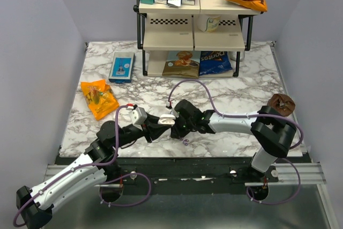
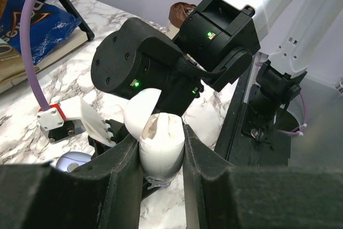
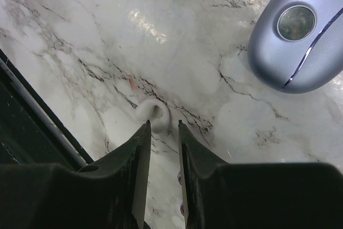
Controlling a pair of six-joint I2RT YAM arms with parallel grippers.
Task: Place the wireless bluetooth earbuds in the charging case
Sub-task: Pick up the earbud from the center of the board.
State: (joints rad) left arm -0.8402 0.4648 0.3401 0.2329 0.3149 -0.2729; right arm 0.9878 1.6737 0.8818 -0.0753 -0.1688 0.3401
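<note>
Earbud: one in view, small, pale, ring-tipped. Lies flat on the marble desk, close to its near edge and roughly midway across. Sits right at the tips of the right tool, partly inside the gap and crowding one finger more than the other, so slightly off centre. Shows no clear long axis from above; reads as roundish. Looks free, not yet pinched.

Right tool: narrow, pointed down at the desk, a slim gap between the fingers, nothing visibly clamped. Second bud: found in no view; cannot tell whether seated in the case.

Charging case: pinched by its sides in the left tool, hinged lid tipped open, mouth up. Reads pale here rather than coloured. Sits just left of the right tool; raised clear of the desk. Left tool: closed tight on the case, so occupied, which leaves the right arm as the nearer and only free one for the bud.

Coming move, as a judgement: calls for a small sideways shift to centre the bud, a squeeze, a lift, then a short carry left to the open mouth. Risks flicking so light a piece away if one finger lands first.

Further out: blue-grey oval case, closed, on the desk beyond the bud and apart from it.
</note>
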